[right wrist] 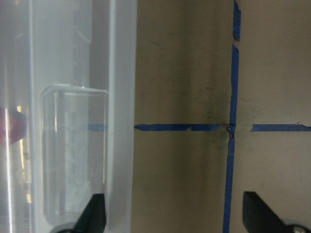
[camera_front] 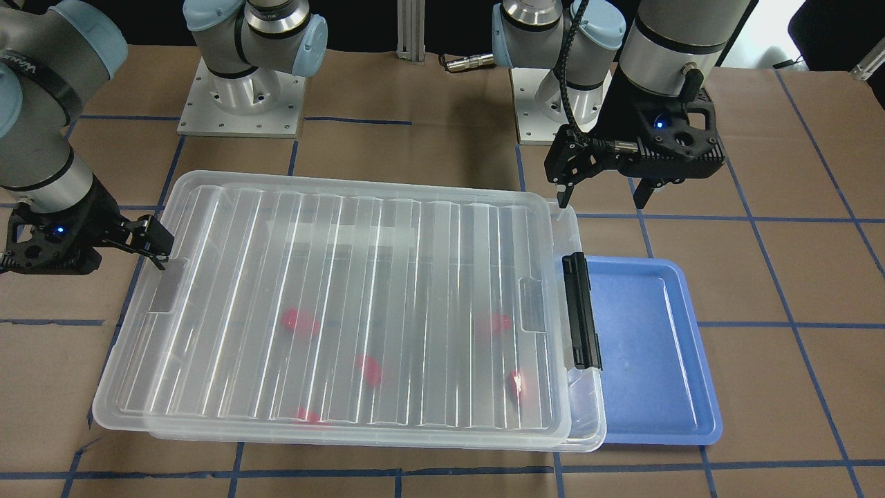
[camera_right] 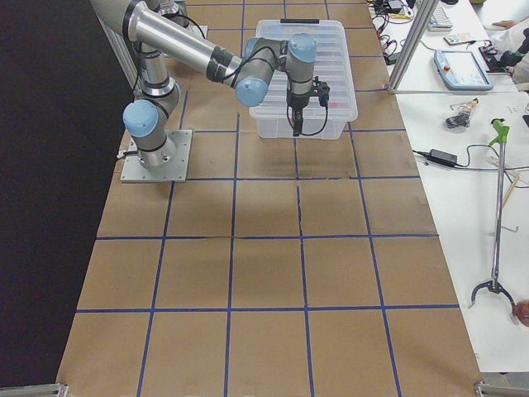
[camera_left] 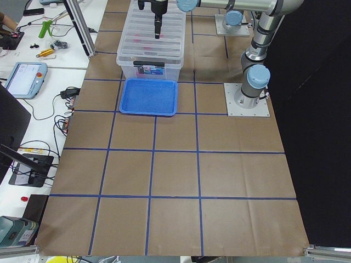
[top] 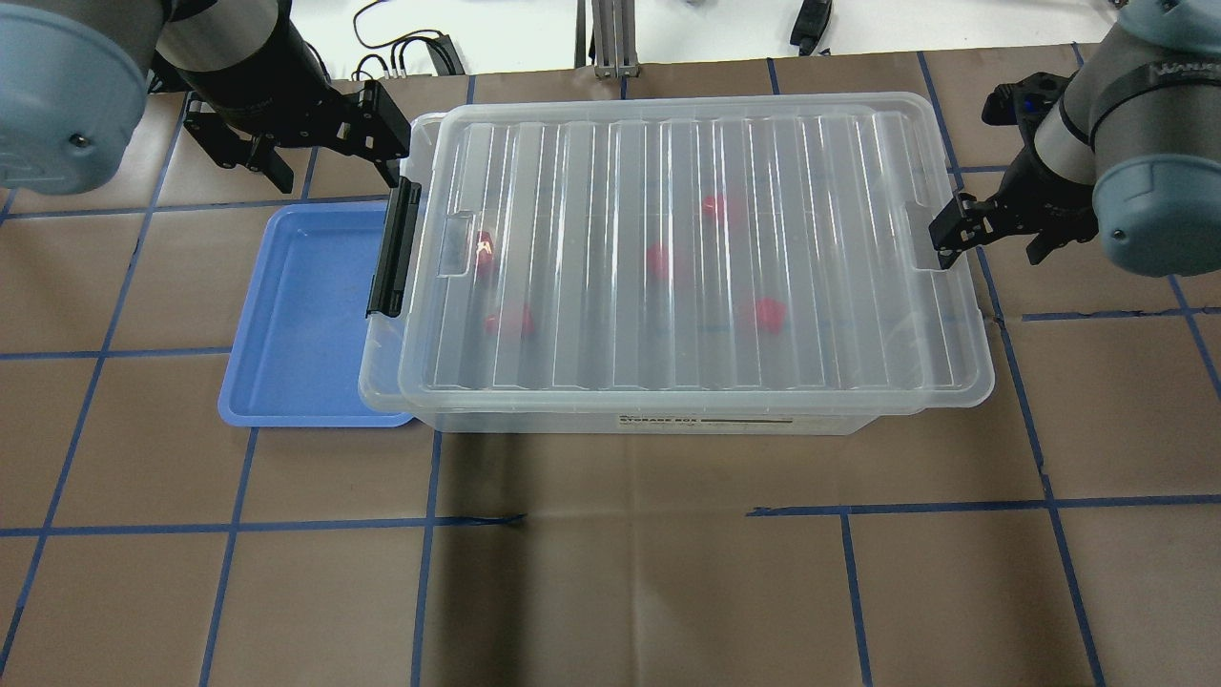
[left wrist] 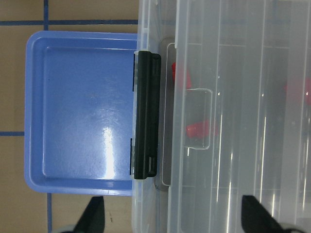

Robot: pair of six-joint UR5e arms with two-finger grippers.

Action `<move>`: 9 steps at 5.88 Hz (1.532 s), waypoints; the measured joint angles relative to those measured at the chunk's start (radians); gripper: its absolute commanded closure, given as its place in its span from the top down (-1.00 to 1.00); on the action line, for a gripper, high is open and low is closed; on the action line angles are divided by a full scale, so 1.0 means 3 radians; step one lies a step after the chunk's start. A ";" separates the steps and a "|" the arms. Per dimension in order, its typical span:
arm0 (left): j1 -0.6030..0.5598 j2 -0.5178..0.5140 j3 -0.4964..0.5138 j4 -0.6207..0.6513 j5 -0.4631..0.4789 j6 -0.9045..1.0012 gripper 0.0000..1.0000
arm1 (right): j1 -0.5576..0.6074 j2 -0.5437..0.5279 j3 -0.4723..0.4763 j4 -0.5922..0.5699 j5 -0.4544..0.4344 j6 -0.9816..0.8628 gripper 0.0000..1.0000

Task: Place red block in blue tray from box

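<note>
Arms flank the partly open box [top: 839, 286].
Left gripper [top: 334, 170] upper left, right gripper [top: 990, 254] far right, both pointing down, spread wide, empty.

Clear box [top: 534, 420] near the surface's [top: 610, 572] far edge, ribbed lid [top: 591, 172] partly on, five red blocks [top: 766, 313] inside, blue tray [top: 286, 315] against its latched end

The large clear ribbed-lid plastic bin [top: 696, 258] is viewed from overhead, opposite, both ends of the brown-papered bench [top: 610, 592], and closely from each wrist.
</note>
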 measured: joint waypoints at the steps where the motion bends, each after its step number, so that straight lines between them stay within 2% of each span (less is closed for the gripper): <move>1: -0.0001 -0.0007 -0.0005 -0.0016 0.0001 0.0025 0.97 | -0.0059 0.0001 -0.0005 -0.0048 -0.0092 -0.0151 1.00; 6: -0.0005 -0.0005 -0.0150 0.0004 -0.0005 0.0872 0.97 | -0.0645 0.0005 -0.0006 -0.0141 -0.0250 -0.0683 1.00; 9: -0.0002 -0.0024 -0.0325 0.0019 -0.0001 0.2095 0.96 | -0.0892 0.0009 -0.0010 -0.0143 -0.0352 -0.0717 1.00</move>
